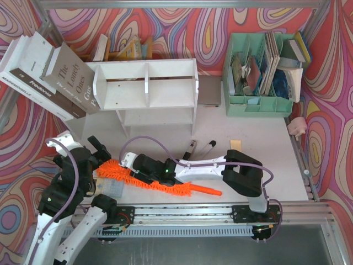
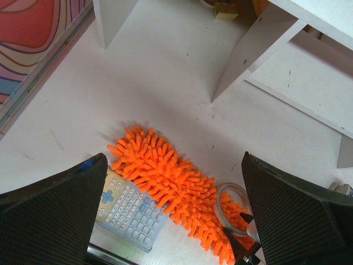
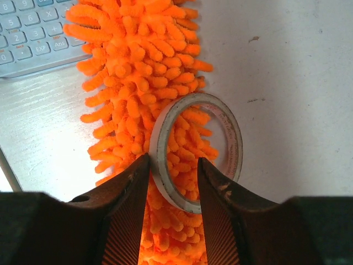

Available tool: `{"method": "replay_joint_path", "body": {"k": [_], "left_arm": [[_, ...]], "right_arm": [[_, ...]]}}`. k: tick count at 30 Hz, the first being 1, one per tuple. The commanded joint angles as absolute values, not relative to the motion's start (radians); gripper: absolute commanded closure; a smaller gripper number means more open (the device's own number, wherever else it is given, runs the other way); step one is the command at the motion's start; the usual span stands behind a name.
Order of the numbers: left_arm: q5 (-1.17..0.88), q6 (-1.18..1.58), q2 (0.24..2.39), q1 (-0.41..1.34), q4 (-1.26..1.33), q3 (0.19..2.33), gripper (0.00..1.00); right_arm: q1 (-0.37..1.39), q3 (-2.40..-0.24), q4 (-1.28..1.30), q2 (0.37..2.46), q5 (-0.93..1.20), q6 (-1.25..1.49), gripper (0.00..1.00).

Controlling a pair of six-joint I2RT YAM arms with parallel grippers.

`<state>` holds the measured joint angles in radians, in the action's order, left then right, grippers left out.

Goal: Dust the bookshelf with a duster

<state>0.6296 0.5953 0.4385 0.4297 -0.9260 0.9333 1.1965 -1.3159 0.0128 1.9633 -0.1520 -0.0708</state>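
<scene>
Straddling the orange duster (image 3: 138,66) lying on the table (image 1: 248,165) before the white bookshelf (image 1: 146,83), the right gripper (image 3: 172,165), jaws nearly closed, flanks the rim of a tape ring (image 3: 234,144); whether it grips cannot be told. Nearby, the left gripper (image 2: 174,160) hangs wide open, empty.

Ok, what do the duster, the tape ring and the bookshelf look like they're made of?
The duster looks like soft orange chenille microfibre, going by its fat fuzzy fingers. The tape ring seems to be a pale cardboard or plastic roll, smooth and matte; I can't tell which. The bookshelf looks like white painted wood or board, matte, with flat square-cut panels.
</scene>
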Motion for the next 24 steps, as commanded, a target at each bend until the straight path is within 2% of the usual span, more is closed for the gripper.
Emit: {"method": "replay_joint_path", "body": {"k": [1,13,24], "left_arm": [[0.647,0.601,0.426,0.431,-0.942,0.929,0.02],[0.652,0.603,0.430,0.432,-0.945,0.929,0.02],[0.656,0.604,0.440,0.431,-0.944,0.929,0.02]], "right_arm": [[1.192,-1.348,0.015,1.989,-0.143,-0.071,0.59],[1.191,-1.325,0.004,1.948,-0.182,-0.059,0.77],[1.186,-1.250,-0.037,1.853,-0.305,-0.020,0.81]]}}
